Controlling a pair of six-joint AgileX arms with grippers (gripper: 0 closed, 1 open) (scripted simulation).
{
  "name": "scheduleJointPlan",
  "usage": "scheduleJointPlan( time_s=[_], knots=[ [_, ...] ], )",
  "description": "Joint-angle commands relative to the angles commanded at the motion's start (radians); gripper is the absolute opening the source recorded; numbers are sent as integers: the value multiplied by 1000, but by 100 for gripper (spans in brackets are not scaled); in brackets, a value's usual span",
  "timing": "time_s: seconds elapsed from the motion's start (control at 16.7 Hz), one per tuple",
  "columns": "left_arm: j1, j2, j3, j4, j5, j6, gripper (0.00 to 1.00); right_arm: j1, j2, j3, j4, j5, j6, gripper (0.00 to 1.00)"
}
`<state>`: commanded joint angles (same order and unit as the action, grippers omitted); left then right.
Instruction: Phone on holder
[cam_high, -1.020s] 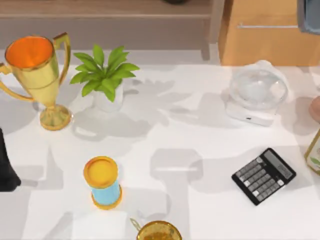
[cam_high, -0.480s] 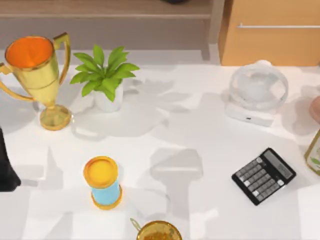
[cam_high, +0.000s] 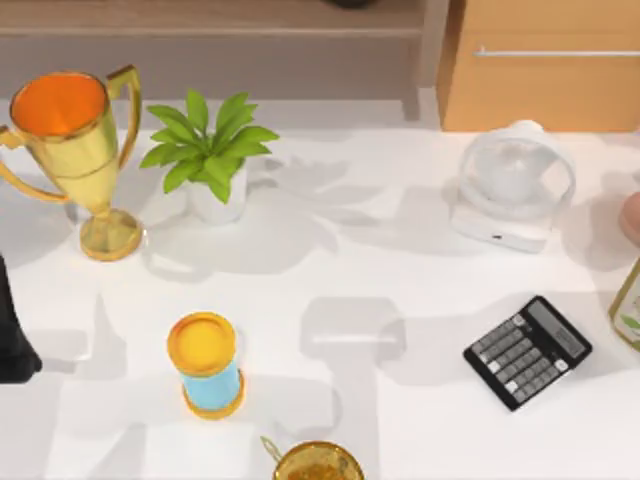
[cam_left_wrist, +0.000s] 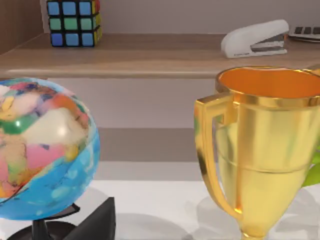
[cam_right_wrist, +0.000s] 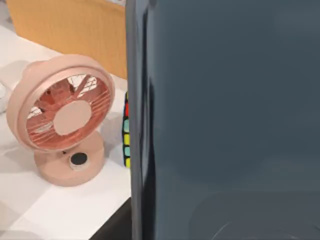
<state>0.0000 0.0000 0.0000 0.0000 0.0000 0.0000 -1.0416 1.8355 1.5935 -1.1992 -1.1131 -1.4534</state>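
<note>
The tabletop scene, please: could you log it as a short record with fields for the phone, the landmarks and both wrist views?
phone: dark grey-blue slab looming close before the right wrist camera; what holds it cannot be told
right wrist surroundings: pink fan on the white table
left wrist surroundings: gold trophy, globe, stapler and colour cube on a shelf
top view left: gold trophy, potted plant, yellow-and-blue cylinder
top view right: white fan, black calculator
</note>
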Motion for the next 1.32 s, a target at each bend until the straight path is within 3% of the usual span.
scheduleJointPlan(
  time_s=[0.24,0.66,1.02,1.32],
  knots=[
    [0,0,0,0,0,0,100,-86,66,-38,-29,-14,-139,0],
    [0,0,0,0,0,0,100,-89,66,-40,-30,-12,-146,0],
    [0,0,0,0,0,0,100,-134,-71,-88,-33,34,-11,0],
    [0,0,0,0,0,0,100,-84,-63,-148,158,47,108,0]
  ],
)
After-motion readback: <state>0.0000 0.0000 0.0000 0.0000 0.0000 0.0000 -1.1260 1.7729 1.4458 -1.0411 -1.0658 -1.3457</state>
